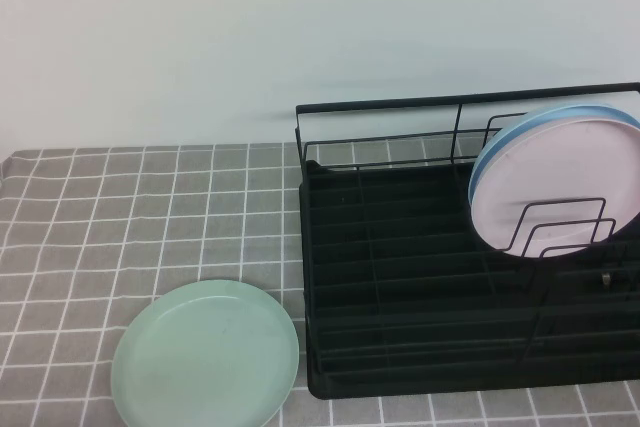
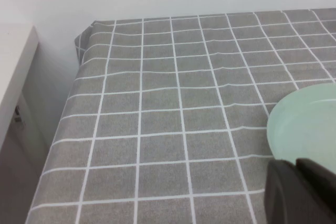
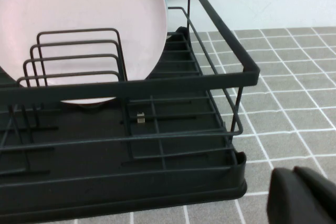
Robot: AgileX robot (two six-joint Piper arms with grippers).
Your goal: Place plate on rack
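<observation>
The pale mint-green plate (image 1: 205, 355) lies flat on the grey checked cloth at the front left, just left of the rack. The black wire rack (image 1: 400, 385) stands on the right. Neither arm shows in the high view. In the left wrist view my left gripper (image 2: 296, 166) is shut and empty, hovering just by the near rim of the plate (image 2: 310, 124). In the right wrist view my right gripper (image 3: 294, 174) is shut and empty, over the cloth beside a corner of the rack (image 3: 157, 85).
A pink plate (image 1: 555, 182) stands upright in the rack's dividers at the right, with a light blue plate (image 1: 540, 127) behind it. The pink plate (image 3: 79, 9) also shows in the right wrist view. The table's left edge (image 2: 63, 124) drops off beside a white cabinet (image 2: 13, 61).
</observation>
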